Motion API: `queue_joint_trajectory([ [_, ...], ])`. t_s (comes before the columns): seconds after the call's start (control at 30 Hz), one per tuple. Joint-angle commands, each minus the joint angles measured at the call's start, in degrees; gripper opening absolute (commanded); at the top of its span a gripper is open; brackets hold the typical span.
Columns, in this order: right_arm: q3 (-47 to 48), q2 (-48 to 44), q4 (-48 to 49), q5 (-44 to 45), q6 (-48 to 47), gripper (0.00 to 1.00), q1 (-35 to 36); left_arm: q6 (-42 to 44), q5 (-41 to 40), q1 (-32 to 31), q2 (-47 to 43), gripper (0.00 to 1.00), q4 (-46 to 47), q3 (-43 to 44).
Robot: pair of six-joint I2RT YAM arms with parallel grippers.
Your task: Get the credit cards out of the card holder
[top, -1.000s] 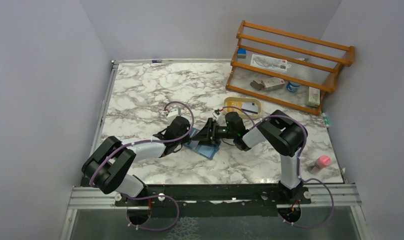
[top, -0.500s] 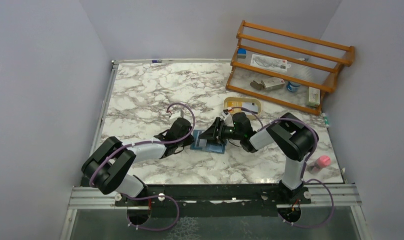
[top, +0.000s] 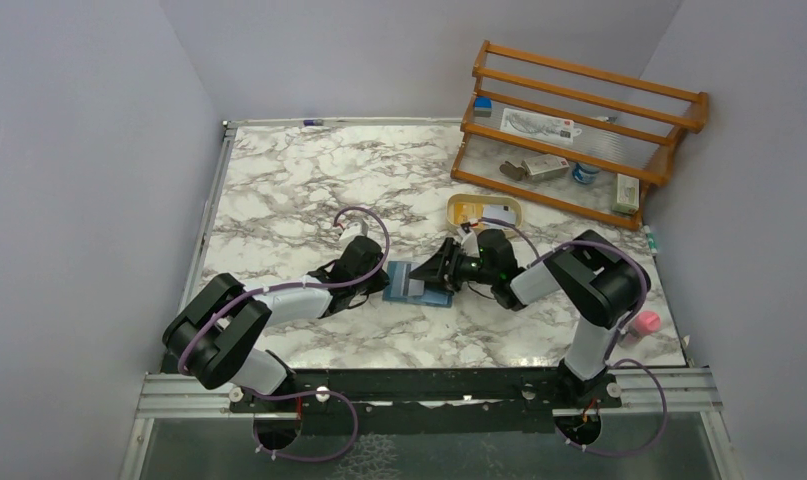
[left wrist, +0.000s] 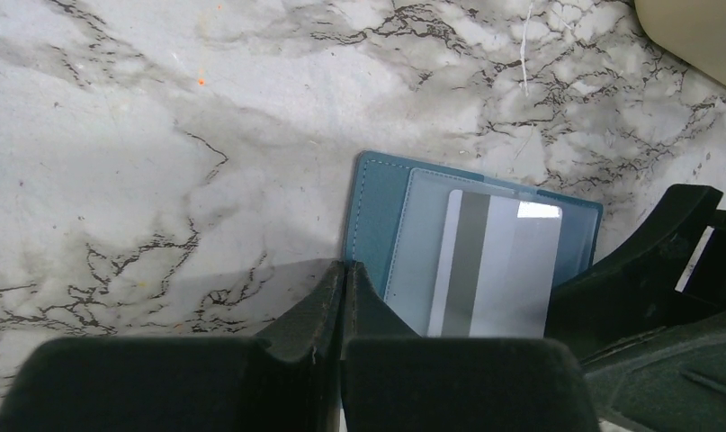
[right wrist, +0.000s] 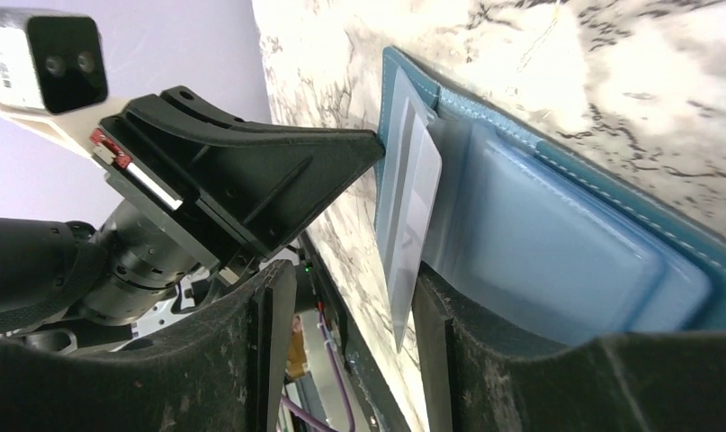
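The teal card holder (top: 419, 287) lies open on the marble table between both grippers; the left wrist view (left wrist: 377, 211) shows it too. A whitish card (left wrist: 498, 270) with a grey stripe sticks partly out of its pale blue pocket (right wrist: 557, 243). My left gripper (left wrist: 345, 267) is shut, its tips touching the holder's left edge, also seen in the top view (top: 382, 280). My right gripper (right wrist: 354, 279) is open around the card's free edge (right wrist: 411, 216), which rests against one finger (right wrist: 431, 297). A yellow-orange card (top: 468, 207) lies in the tan tray.
The tan oval tray (top: 486, 199) sits just behind the right gripper and also holds a whitish piece; its corner shows in the left wrist view (left wrist: 692, 36). A wooden rack (top: 579, 120) with small items stands at the back right. A pink-capped bottle (top: 643, 323) stands near the right edge.
The right gripper has drawn back to the right. The holder has shifted slightly right and now lies flatter and open, with the whitish card showing. The left gripper has barely moved.
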Motion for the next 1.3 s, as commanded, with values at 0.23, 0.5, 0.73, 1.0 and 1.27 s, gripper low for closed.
queue_joint_trajectory([
  [0.23,-0.97,-2.85,-3.83,0.55,-3.23,0.29,-2.8,0.3,1.97,-0.62,0.79,0.0,-5.63,-1.89],
  [0.5,1.68,-4.06,-13.42,-0.35,-7.86,0.0,-3.3,0.34,1.87,-0.62,0.61,0.0,-5.99,-1.92],
  [0.73,3.42,-17.7,-39.71,5.81,-20.32,0.01,-7.03,0.47,1.75,-0.62,0.94,0.0,-6.14,-1.58],
  [1.0,7.92,-33.73,-55.03,13.12,-28.22,0.0,-15.66,1.07,1.93,-0.61,0.96,0.0,-5.81,-1.1],
  [1.27,19.69,-22.41,-54.15,9.79,-34.14,0.01,-30.46,1.79,1.65,-0.62,-0.66,0.0,-6.56,-1.24],
])
